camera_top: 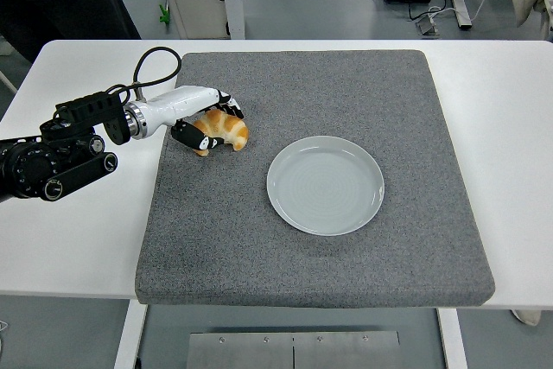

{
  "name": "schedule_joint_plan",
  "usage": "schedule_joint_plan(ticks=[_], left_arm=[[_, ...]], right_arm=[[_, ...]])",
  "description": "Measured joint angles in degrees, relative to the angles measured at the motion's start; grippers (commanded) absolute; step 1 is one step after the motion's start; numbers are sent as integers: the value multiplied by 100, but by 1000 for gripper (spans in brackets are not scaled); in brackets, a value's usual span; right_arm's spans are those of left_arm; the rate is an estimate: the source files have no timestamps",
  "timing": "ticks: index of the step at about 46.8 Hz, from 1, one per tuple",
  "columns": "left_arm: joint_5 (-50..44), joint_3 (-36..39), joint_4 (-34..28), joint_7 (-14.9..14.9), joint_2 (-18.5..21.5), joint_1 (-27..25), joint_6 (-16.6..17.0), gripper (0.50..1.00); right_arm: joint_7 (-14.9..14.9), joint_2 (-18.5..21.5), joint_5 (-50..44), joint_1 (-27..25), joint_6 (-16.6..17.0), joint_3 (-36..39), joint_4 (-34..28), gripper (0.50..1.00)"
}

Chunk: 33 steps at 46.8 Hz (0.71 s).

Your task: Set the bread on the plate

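A golden croissant (226, 130) lies on the grey mat (311, 239), left of a pale round plate (325, 184) that has nothing on it. My left hand (210, 124) comes in from the left and its fingers are curled around the croissant's left end, thumb below and fingers over the top. The croissant still rests on the mat. The right arm is out of view.
The grey mat covers the middle of the white table (78, 231). A cable (155, 62) loops above my left forearm. Table legs and cables stand on the floor beyond the far edge.
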Motion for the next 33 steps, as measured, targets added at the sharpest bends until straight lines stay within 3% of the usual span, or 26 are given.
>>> schedule_joint_plan(ticks=[12,33], left_arm=[[-88,-56,0,2,45,-94,-8,505],[-466,-349,34,12,293,-762,-260,500]], right_arm=[[0,0,0,-1,0,0,0,1000],[0,0,0,-1,0,0,0,1000]])
